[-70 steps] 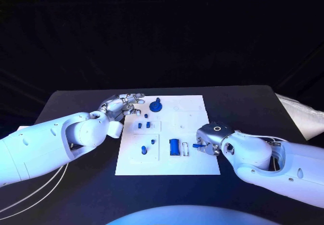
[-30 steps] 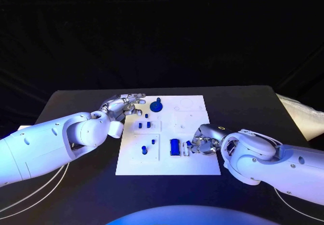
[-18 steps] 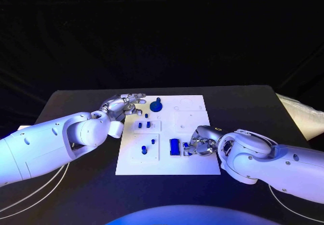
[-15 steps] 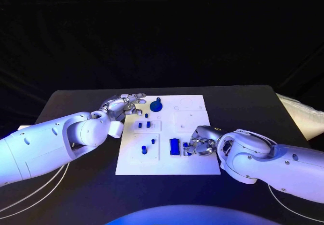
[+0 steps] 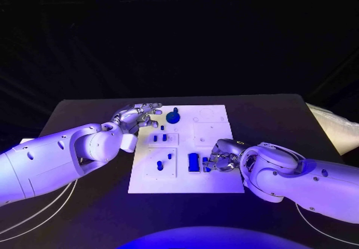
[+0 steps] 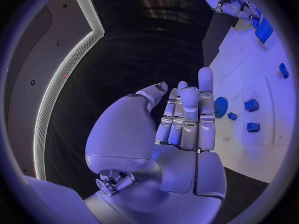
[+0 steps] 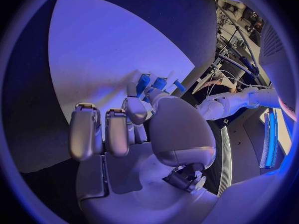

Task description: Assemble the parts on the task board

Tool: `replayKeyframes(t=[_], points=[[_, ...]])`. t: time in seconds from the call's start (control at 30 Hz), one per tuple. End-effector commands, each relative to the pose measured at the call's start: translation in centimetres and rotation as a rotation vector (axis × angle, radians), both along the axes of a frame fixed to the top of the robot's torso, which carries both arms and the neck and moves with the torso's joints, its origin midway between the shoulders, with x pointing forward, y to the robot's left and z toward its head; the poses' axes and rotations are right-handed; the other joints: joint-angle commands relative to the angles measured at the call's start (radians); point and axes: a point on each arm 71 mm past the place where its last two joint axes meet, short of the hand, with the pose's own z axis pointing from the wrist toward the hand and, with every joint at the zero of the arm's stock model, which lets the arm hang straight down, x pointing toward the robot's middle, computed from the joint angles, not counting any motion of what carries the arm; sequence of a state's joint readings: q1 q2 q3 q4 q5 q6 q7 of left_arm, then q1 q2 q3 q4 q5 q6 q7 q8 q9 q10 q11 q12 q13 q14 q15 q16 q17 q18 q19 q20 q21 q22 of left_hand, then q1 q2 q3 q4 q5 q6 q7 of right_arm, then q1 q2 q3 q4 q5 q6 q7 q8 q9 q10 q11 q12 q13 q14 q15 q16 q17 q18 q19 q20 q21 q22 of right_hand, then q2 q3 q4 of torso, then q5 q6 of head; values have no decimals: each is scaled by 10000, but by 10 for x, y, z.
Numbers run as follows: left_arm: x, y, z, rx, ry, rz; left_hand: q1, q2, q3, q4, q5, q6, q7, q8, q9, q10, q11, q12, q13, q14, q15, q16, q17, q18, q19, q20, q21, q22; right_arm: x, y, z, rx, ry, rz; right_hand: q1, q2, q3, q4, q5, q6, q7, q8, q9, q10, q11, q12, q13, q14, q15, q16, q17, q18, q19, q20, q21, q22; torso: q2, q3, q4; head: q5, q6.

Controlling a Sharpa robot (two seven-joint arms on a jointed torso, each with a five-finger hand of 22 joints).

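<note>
Now seating a small blue part [image 5: 206,164] beside the tall blue block [image 5: 193,162] on the white board [image 5: 187,182]; right hand [image 5: 218,158] pinching it, left hand [image 5: 139,115] released at board's far corner. Next: pressing straight down.

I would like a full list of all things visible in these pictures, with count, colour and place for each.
table: one, black, under everything.
task board: one, white, middle of the table.
gear-shaped part: one, blue, far end of the board, near the left robot hand.
small parts: several, blue, in the board's left panels; exact count unclear.
tall block part: one, blue, near middle of the board, beside the right robot hand.
left robot hand: one, silver, at the board's far left corner, fingers apart, holding nothing.
right robot hand: one, silver, on the board's right side, fingers at a small blue part.
</note>
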State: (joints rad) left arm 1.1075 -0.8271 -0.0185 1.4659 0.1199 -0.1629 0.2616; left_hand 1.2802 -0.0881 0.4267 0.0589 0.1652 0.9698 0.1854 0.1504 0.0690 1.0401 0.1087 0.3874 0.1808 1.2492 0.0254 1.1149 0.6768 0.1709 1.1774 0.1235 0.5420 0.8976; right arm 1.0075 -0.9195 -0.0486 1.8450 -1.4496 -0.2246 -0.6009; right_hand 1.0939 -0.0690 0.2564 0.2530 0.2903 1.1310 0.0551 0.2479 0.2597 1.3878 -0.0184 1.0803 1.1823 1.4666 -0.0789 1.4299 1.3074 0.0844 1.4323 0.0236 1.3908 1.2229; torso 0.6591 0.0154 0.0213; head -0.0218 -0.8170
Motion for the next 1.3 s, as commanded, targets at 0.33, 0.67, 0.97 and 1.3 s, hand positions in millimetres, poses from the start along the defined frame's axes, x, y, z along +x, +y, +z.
replayKeyframes(t=[0.33,0.67,0.97,1.3], points=[[-1,-3,1,-113,-52,-236,109,25,14,-69,59,-50,12,58,-5,-70,-19,56,15,-62,-2,-65,-8,108,17,28,-47,-15,0,0,1,-341,-292,214,-668,-178,-1023,345,64,15,18,53,79,30,1,-64,50,653,-60,-25,554,-138,41,-17,-1,-43,-3,5,-6,-30,8],[-1,-1,1,-99,-50,-214,109,25,14,-69,59,-50,12,58,-5,-70,-19,56,15,-62,-2,-65,-8,108,17,28,-47,-15,-5,-4,6,-212,-474,327,-470,-178,-1384,241,-147,7,10,59,111,27,-4,-75,77,652,-66,-35,550,-137,38,-21,-7,-42,-2,16,-3,-43,16],[0,-2,1,-67,-69,-247,110,26,15,-71,59,-49,11,61,-4,-72,-19,58,16,-66,-2,-69,-13,108,16,29,-50,-17,-6,-6,5,-190,-406,428,400,-117,-1887,-148,-867,-14,22,60,162,21,-1,-104,124,653,-59,-47,554,-138,36,-18,-17,-36,-8,6,0,-69,19],[0,-2,1,-48,-83,-272,115,29,18,-76,59,-46,10,70,-3,-79,-19,66,16,-75,-1,-78,-26,109,13,30,-60,-21,-2,-6,-1,-299,-185,327,571,17,-1986,-198,-989,-5,21,64,175,34,0,-90,150,659,-60,-32,579,-141,44,-16,-9,-15,2,-2,12,-77,29]])
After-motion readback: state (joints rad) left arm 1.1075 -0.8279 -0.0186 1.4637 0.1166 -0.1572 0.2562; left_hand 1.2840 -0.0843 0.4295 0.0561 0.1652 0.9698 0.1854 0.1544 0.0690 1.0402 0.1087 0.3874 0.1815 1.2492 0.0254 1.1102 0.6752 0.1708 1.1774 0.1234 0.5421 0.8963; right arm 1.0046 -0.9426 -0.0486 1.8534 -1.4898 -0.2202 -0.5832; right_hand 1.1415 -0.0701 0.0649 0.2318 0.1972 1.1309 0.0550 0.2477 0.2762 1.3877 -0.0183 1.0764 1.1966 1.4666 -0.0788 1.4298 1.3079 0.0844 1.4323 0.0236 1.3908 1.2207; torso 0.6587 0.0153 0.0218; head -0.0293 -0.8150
